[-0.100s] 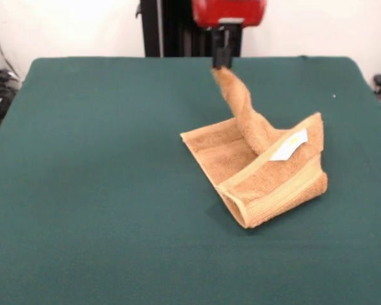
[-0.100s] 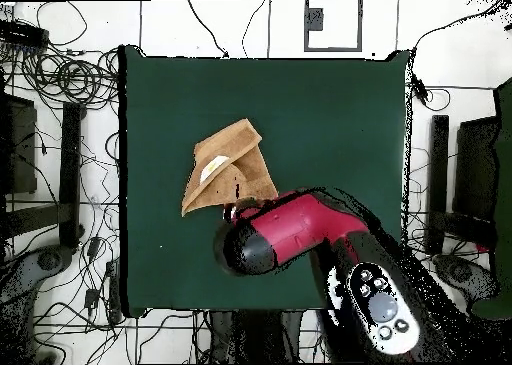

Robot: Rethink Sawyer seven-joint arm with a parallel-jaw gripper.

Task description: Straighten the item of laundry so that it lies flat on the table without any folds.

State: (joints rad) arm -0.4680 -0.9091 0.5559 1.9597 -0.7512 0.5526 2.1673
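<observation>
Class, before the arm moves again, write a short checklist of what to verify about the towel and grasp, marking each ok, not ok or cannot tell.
1. End effector holds a towel corner: ok.
2. Lifted corner clear of the table: ok.
3. Towel flat, no folds: not ok, near edge doubled over.
4. White label visible: ok.
5. Grip firmness: cannot tell.

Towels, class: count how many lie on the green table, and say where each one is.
1. The orange-tan towel lies folded right of the table's centre in the front view, one corner lifted by the gripper. Nothing else could hide another.
</observation>
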